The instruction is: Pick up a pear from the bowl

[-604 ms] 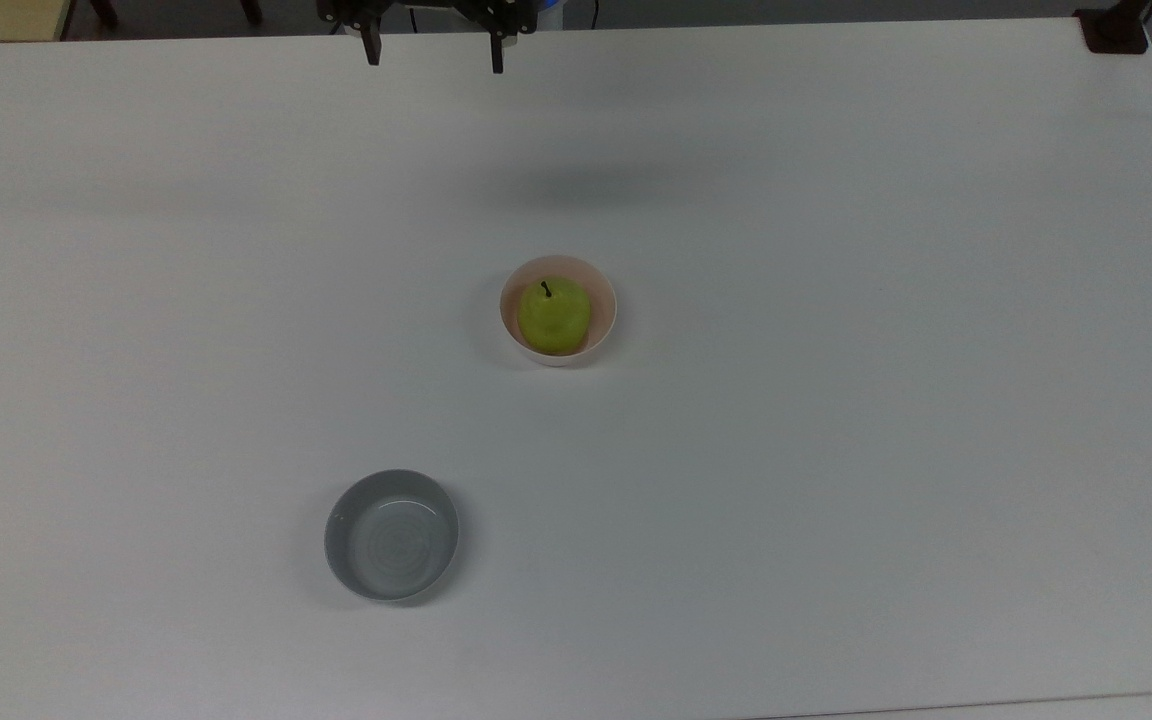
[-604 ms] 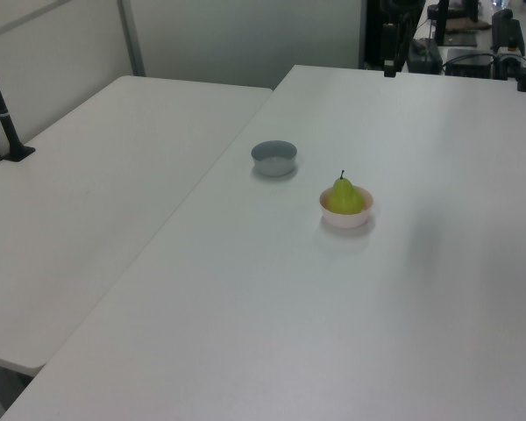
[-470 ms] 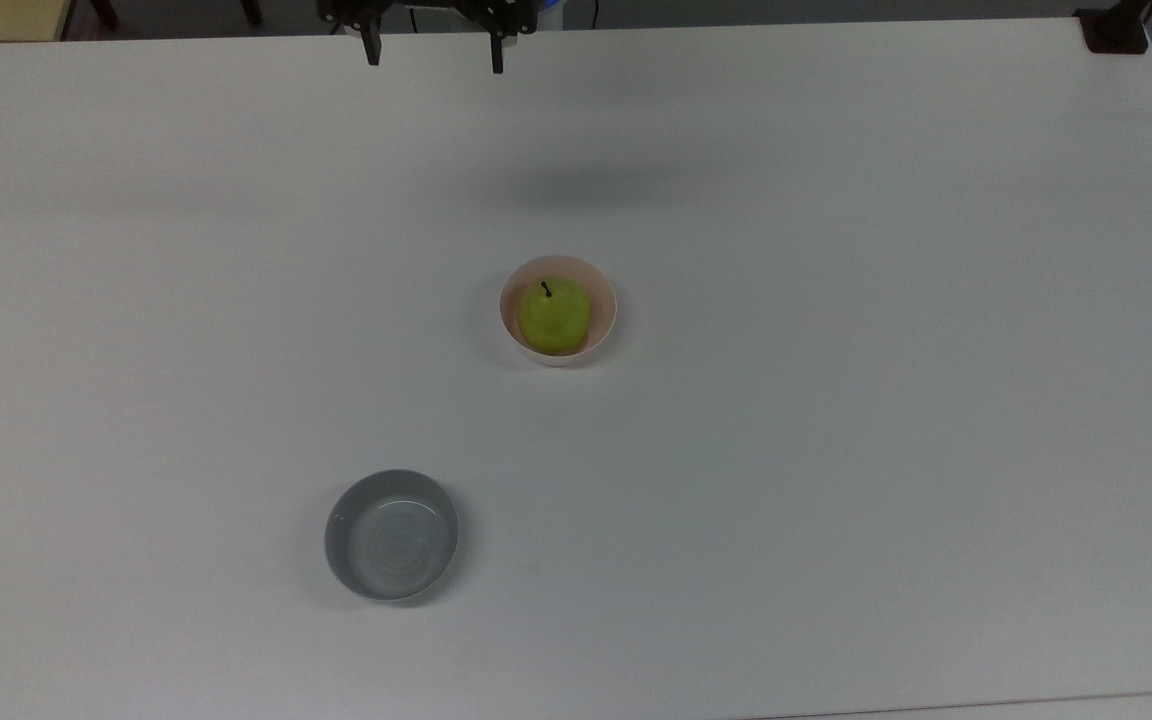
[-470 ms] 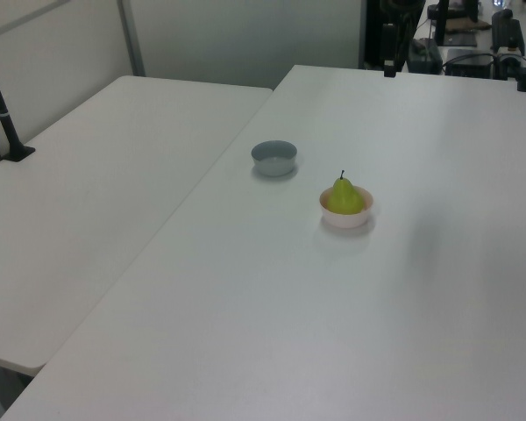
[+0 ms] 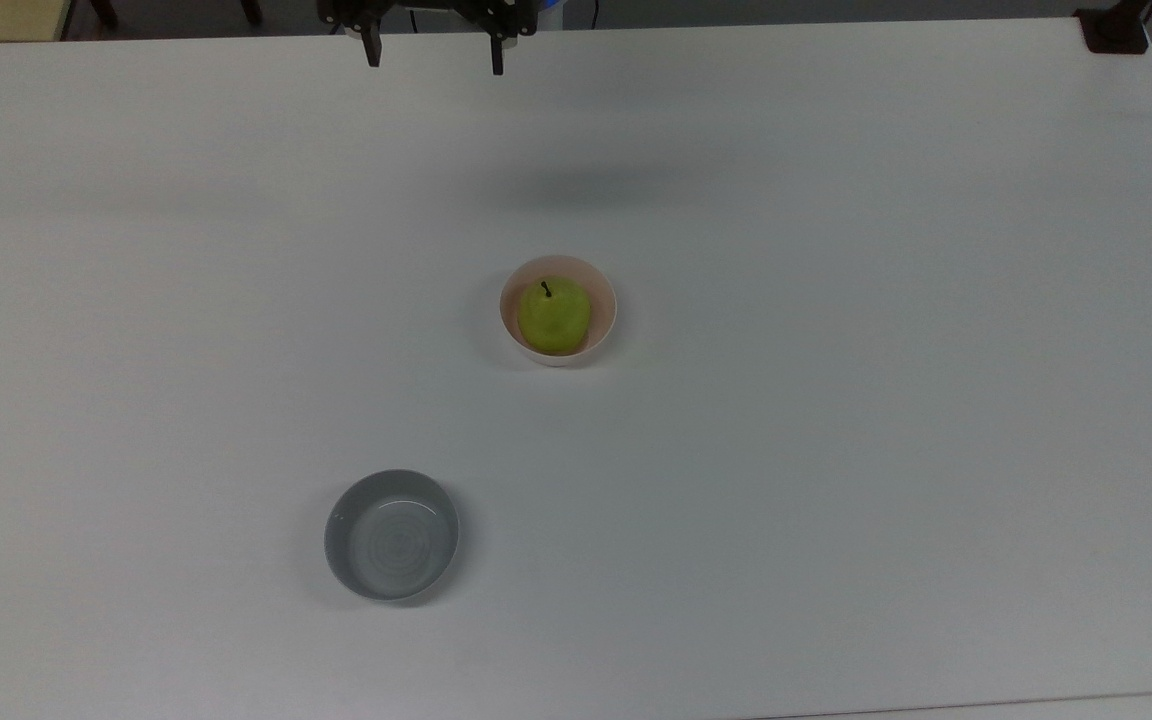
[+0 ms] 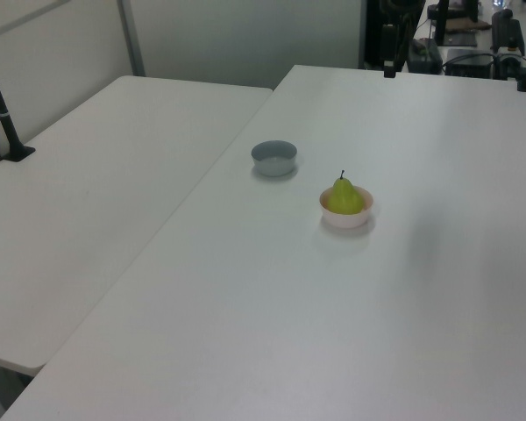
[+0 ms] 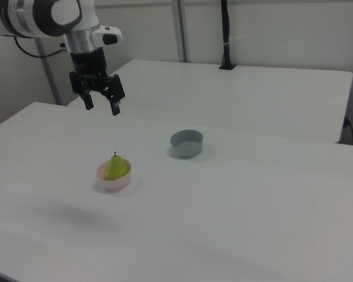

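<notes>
So the pear (image 5: 554,315) is sitting upright in the little pink bowl (image 5: 607,300), stem pointing up, roughly mid-counter (image 5: 836,400), and the pincer (image 7: 102,108) is hanging high in the air with its fingers spread wide and nothing between them. The thing that matters here is the offset: in the right view the pincer is hovering up and a bit to the right view's left of the bowl, well apart from it, and in the top view it's sitting at the far top edge of the frame (image 5: 433,62), with the bowl well below it and a little toward the top view's right. So I'm guessing the arm needs to travel out over the counter toward the bowl and then drop straight down. The pear's long axis is standing vertical (stem on top), so a top-down approach with the fingers straddling the body looks like the natural play. There's also a grey bowl (image 5: 392,548) sitting off on its own, well away from the pink one, so it shouldn't be getting in the way.
</notes>
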Controlling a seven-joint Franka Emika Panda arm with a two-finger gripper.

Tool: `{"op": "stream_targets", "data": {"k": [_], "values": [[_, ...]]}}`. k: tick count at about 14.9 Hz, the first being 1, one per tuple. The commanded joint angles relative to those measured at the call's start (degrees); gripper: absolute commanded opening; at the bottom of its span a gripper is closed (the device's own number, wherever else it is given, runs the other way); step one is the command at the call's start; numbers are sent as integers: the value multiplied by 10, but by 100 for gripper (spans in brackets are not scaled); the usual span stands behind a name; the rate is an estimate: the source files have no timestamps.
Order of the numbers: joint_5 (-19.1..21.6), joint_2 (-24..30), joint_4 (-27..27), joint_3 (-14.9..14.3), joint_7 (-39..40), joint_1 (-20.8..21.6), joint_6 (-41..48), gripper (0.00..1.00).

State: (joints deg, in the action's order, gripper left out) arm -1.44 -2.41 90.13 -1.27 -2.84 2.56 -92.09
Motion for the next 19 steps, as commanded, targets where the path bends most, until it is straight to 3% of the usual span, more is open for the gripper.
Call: {"op": "stream_targets", "data": {"k": [1,9,13,19], "values": [[4,-1,-4,1,-2,0,6,100],[8,-15,11,6,15,6,-49,100],[10,-33,22,8,75,10,-77,100],[5,-77,60,8,76,47,-161,100]]}}
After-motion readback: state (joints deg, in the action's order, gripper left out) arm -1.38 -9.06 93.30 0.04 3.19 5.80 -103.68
